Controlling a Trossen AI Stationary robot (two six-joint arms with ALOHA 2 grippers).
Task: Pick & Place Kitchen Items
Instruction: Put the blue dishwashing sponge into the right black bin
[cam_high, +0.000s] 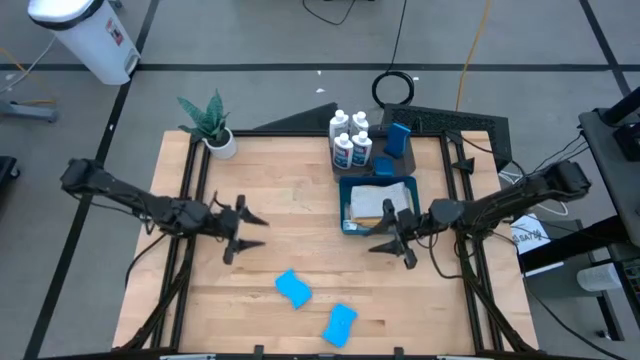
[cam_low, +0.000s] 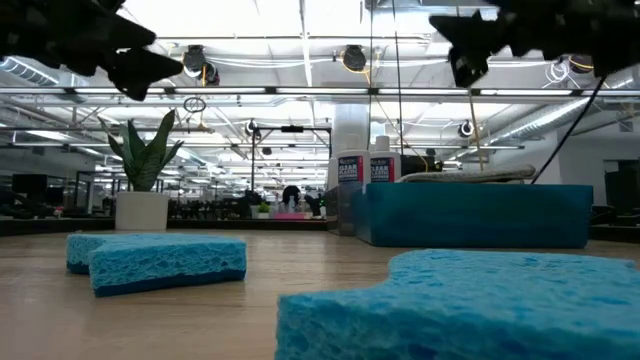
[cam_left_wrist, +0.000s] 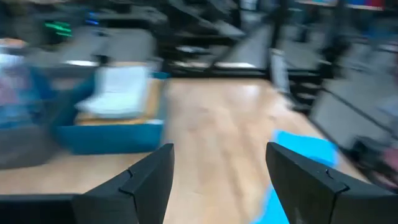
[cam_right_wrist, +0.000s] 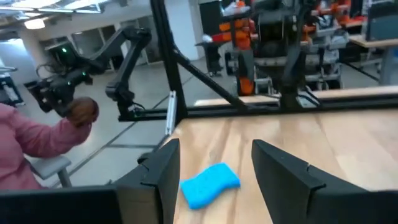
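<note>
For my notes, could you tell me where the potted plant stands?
In the high view, the potted plant stands at the table's far left corner, behind the left arm.

Item count, table: 4 white bottles (cam_high: 351, 139), grouped at far edge; 4 blue sponges, i.e. 2 loose on bare wood (cam_high: 293, 288) (cam_high: 340, 323) plus 2 beside the bottles (cam_high: 399, 139); 1 blue bin (cam_high: 346, 204) w/ folded cloths inside, qty not discernible; 1 potted plant (cam_high: 210, 122); 2 robot arms.
</note>
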